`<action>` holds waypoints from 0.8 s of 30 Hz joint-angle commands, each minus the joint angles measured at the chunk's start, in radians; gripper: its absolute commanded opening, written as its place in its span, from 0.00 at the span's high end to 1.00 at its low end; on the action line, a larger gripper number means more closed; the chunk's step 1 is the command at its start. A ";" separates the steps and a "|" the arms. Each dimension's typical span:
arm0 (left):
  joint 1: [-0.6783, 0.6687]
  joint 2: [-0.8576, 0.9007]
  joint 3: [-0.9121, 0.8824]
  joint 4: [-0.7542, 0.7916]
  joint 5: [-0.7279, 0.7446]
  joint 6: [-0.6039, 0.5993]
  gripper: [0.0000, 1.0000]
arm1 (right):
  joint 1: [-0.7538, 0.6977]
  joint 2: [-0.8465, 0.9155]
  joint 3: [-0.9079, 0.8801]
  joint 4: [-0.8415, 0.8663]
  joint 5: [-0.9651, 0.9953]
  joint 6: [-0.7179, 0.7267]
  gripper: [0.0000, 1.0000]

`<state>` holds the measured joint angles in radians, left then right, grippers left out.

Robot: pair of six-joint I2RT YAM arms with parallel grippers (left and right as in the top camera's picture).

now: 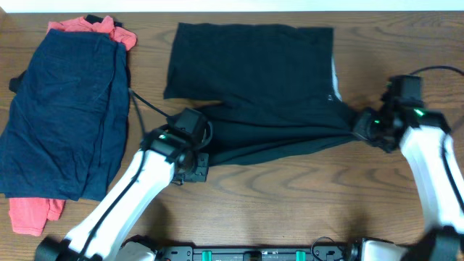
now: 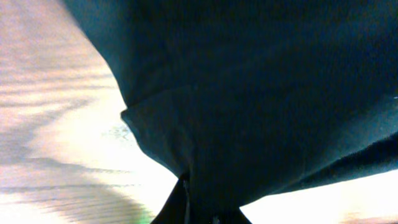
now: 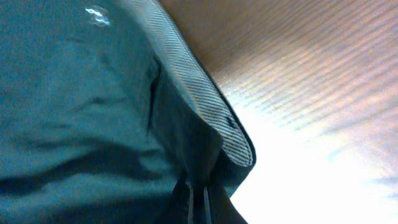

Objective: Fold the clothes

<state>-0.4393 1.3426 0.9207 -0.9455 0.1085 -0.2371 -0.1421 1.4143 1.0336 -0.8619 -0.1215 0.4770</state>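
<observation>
Black shorts [image 1: 254, 80] lie spread at the middle of the wooden table, their front edge pulled taut between my two grippers. My left gripper [image 1: 205, 145] is shut on the shorts' front left edge; the left wrist view shows the dark fabric [image 2: 261, 93] bunched into the jaws [image 2: 202, 208]. My right gripper [image 1: 357, 125] is shut on the waistband corner; the right wrist view shows the pale grey striped lining [image 3: 199, 87] folded above the jaws [image 3: 199, 199].
A pile of navy shorts [image 1: 65, 116] lies at the left, over a coral-red piece [image 1: 32, 214] that pokes out at the front and the back [image 1: 87, 27]. A black cable [image 1: 148, 105] runs between the pile and the shorts.
</observation>
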 commanded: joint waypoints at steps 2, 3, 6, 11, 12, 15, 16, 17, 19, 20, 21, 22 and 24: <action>0.009 -0.117 0.085 -0.073 -0.012 -0.012 0.94 | -0.050 -0.153 0.025 -0.064 -0.034 -0.080 0.99; 0.009 -0.154 0.108 -0.099 -0.011 -0.012 0.94 | -0.053 -0.192 0.029 -0.095 -0.035 -0.090 0.99; 0.009 -0.242 0.158 -0.162 -0.011 -0.013 0.94 | -0.053 -0.270 0.047 -0.173 -0.035 -0.105 0.99; 0.004 -0.393 0.206 -0.233 -0.006 -0.057 0.94 | -0.053 -0.374 0.108 -0.345 -0.044 -0.119 0.99; 0.000 -0.423 0.210 -0.234 0.006 -0.057 0.94 | -0.053 -0.390 0.121 -0.377 -0.044 -0.119 0.99; -0.006 -0.496 0.211 -0.212 0.014 -0.069 0.94 | -0.053 -0.425 0.148 -0.426 -0.044 -0.119 0.99; -0.006 -0.509 0.211 -0.200 0.013 -0.068 0.94 | -0.053 -0.432 0.150 -0.425 -0.043 -0.119 0.99; -0.006 -0.518 0.211 -0.180 0.006 -0.068 0.94 | -0.053 -0.436 0.150 -0.419 -0.037 -0.119 0.99; -0.006 -0.516 0.211 -0.124 -0.005 -0.068 0.94 | -0.053 -0.432 0.150 -0.394 -0.033 -0.117 0.99; -0.006 -0.506 0.209 -0.084 -0.008 -0.068 0.94 | -0.053 -0.423 0.150 -0.378 -0.032 -0.114 0.99; -0.006 -0.492 0.209 -0.048 -0.008 -0.068 0.94 | -0.053 -0.413 0.150 -0.360 -0.032 -0.114 0.99; -0.006 -0.470 0.209 -0.007 -0.013 -0.068 0.94 | -0.053 -0.395 0.150 -0.337 -0.032 -0.111 0.99; -0.006 -0.415 0.209 0.063 -0.023 -0.059 0.94 | -0.053 -0.364 0.150 -0.306 -0.031 -0.107 0.99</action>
<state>-0.4431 0.8646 1.1122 -0.9302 0.1165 -0.2924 -0.1814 1.0119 1.1645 -1.1942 -0.1650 0.3767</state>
